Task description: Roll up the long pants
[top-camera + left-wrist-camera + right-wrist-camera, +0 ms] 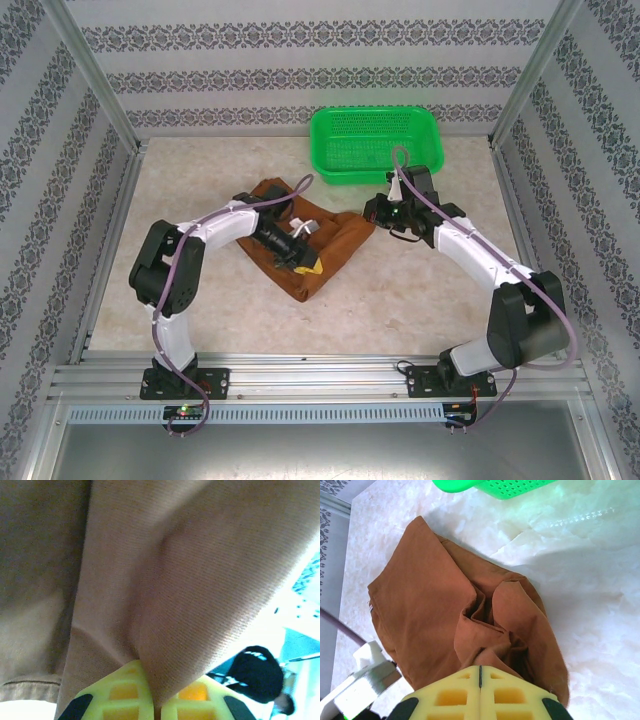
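Yellow plastic fingers (120, 700) of the left gripper (156, 702) are clamped on a raised fold of the long pants (200, 580), rust-brown soft ribbed cloth that climbs away from the pinch and spreads wide across the left wrist view. In the right wrist view, the right gripper (480, 672) has its yellow jaws pressed flush together, and a bunched ridge of the same cloth (430, 605) comes right up to the tips; whether any of it is caught there I cannot tell. From above, the garment (340, 245) lies crumpled in a heap at the middle of the pale marbled table (420, 300), with the left gripper (303, 262) on its near part and the right gripper (378, 212) at its right edge. Just beyond the heap, toward the far right, stands the bright green perforated plastic basket (318, 150), apart from the cloth.
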Available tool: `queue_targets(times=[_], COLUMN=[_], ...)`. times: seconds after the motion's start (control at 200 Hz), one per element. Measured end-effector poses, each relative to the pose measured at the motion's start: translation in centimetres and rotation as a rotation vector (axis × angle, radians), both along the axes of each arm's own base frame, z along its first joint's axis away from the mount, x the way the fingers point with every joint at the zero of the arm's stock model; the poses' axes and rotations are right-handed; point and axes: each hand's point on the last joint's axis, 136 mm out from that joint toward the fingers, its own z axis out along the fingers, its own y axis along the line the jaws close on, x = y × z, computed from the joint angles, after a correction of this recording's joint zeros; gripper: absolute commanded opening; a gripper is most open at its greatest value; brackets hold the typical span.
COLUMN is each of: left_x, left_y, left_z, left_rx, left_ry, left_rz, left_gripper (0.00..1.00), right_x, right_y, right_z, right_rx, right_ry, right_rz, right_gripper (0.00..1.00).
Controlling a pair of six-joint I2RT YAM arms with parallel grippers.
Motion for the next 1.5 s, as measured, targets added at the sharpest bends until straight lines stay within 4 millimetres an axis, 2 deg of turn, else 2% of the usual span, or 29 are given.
queue_targets(times=[0.11,0.275,0.435,0.58,0.699,0.909,0.989,1.044,1.084,1.159,1.239,1.324,1.374,1.434,1.499], left_x=[0.6,2.0,3.3,3.8,3.7,3.8,3.9,4.0,4.1,4.4,5.0,5.5,5.6,5.2,4.4], left_y=[0.8,2.1,3.8,4.7,4.8,5.2,5.4,5.7,5.9,6.5,7.6,9.0,9.5,9.1,7.9], left_z=[-0.6,-2.2,-4.1,-5.3,-5.4,-6.0,-6.2,-6.4,-6.5,-6.1,-5.1,-2.7,-0.6,1.7,3.1], left_rx=[-0.026,-0.021,-0.022,-0.02,-0.017,0.03,0.056,0.079,0.097,0.154,0.235,0.333,0.383,0.43,0.466], left_ry=[0.051,0.096,0.123,0.138,0.129,0.113,0.095,0.078,0.061,-0.012,-0.148,-0.337,-0.467,-0.618,-0.744], left_rz=[0.039,0.088,0.13,0.145,0.135,0.114,0.104,0.097,0.095,0.09,0.095,0.112,0.118,0.097,0.046], left_gripper=[0.0,0.0,0.0,0.0,0.0,0.0,0.0,0.04,0.1,0.18,0.25,0.32,0.34,0.34,0.34], right_x=[-0.7,-1.9,-2.9,-2.9,-2.5,-0.6,0.3,0.9,1.4,1.9,2.3,2.7,2.8,2.8,2.7], right_y=[0.6,3.0,5.0,6.5,8.0,10.8,11.8,12.4,12.7,13.3,13.9,14.1,14.1,14.0,14.0], right_z=[-0.5,-1.1,-3.6,-5.7,-6.2,-6.0,-7.3,-8.5,-9.5,-11.4,-12.3,-12.4,-12.3,-12.3,-12.5], right_rx=[-0.005,0.008,0.006,0.01,0.02,0.05,0.054,0.06,0.063,0.073,0.093,0.113,0.123,0.13,0.137], right_ry=[0.009,0.026,0.1,0.159,0.176,0.17,0.185,0.204,0.217,0.248,0.265,0.271,0.276,0.278,0.276], right_rz=[0.031,0.113,0.183,0.226,0.259,0.309,0.322,0.327,0.331,0.337,0.348,0.348,0.346,0.344,0.345], right_gripper=[0.02,0.02,0.02,0.02,0.02,0.02,0.01,0.0,0.0,0.0,0.0,0.0,0.0,0.0,0.0])
